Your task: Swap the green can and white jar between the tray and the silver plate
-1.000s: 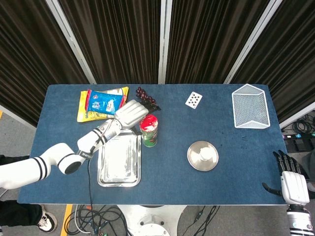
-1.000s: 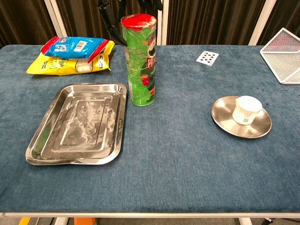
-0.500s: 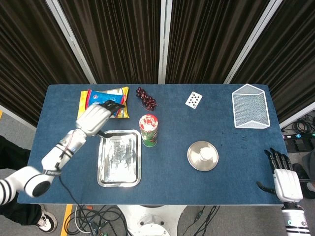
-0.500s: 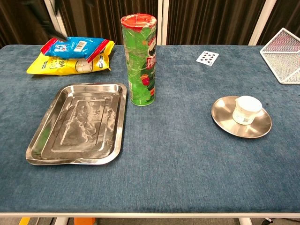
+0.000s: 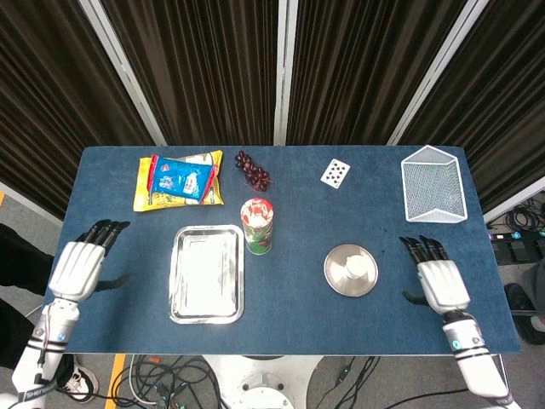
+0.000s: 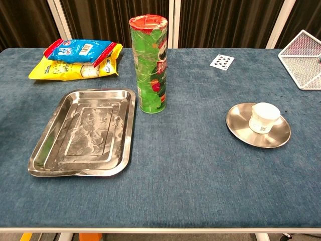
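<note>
**Can off the tray, jar not yet moved**

The tall green can (image 6: 149, 64) stands upright on the tabletop (image 6: 200, 170) just beside the tray's (image 5: 205, 274) far right corner, and the white jar (image 6: 264, 117) sits on the silver plate (image 6: 241, 128). Judged from this, the swap is only begun.

The can is tall and narrow, so a sideways brush from an arm reaching across could tip it onto the tray or the tabletop. The jar is small and low; a grip taken too near its rim could drag the light plate along or let the jar slip.

The left hand (image 5: 78, 267) hovers at the tabletop's left edge, fingers spread and empty, well apart from the can with the tray between them. The right hand (image 5: 440, 279) is likewise spread and empty, near the plate and jar, to their right.
</note>
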You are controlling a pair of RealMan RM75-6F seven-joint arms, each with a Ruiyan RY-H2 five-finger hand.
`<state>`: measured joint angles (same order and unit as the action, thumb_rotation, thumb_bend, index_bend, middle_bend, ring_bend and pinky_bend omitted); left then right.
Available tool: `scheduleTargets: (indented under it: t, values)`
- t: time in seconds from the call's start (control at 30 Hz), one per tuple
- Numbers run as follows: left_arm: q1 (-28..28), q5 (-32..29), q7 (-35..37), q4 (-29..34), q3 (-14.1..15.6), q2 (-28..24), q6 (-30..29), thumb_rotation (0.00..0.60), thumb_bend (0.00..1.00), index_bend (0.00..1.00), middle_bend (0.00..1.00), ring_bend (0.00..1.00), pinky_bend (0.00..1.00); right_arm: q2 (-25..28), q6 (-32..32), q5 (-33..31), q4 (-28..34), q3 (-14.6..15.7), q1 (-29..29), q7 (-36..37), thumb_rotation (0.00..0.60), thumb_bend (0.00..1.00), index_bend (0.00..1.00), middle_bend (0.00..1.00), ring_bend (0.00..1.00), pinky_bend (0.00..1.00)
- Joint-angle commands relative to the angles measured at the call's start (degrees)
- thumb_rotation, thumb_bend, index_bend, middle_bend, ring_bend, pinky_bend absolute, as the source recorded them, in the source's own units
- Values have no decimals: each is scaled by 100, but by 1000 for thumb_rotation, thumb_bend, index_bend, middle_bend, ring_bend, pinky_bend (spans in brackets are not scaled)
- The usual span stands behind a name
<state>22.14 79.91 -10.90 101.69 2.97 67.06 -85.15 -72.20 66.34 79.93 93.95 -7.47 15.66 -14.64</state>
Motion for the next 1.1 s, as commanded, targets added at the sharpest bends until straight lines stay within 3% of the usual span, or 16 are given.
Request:
scheduleTargets:
  t: [0.03, 0.47, 0.6, 1.1]
  values:
    - [-255, 161, -9, -97, 103, 142, -201, 600, 26, 150, 172, 131, 383, -213, -467, -408, 92, -154, 416, -526, 600, 78, 31, 130, 42, 131]
    - [-921, 335, 219, -556, 93, 458, -547, 600, 27, 160, 176, 131, 383, -843, -834, -990, -73, -134, 1022, -1349, 600, 128, 148, 223, 148, 273]
    - [-1025, 368, 340, -629, 47, 481, -534, 600, 26, 161, 177, 131, 383, -964, -836, -1168, -122, -114, 1121, -1516, 600, 166, 226, 283, 221, 368]
    - [-1277, 397, 525, -759, -86, 492, -381, 600, 26, 179, 177, 131, 383, -1140, -570, -1292, -141, 0, 1247, -1642, 600, 272, 453, 431, 392, 562]
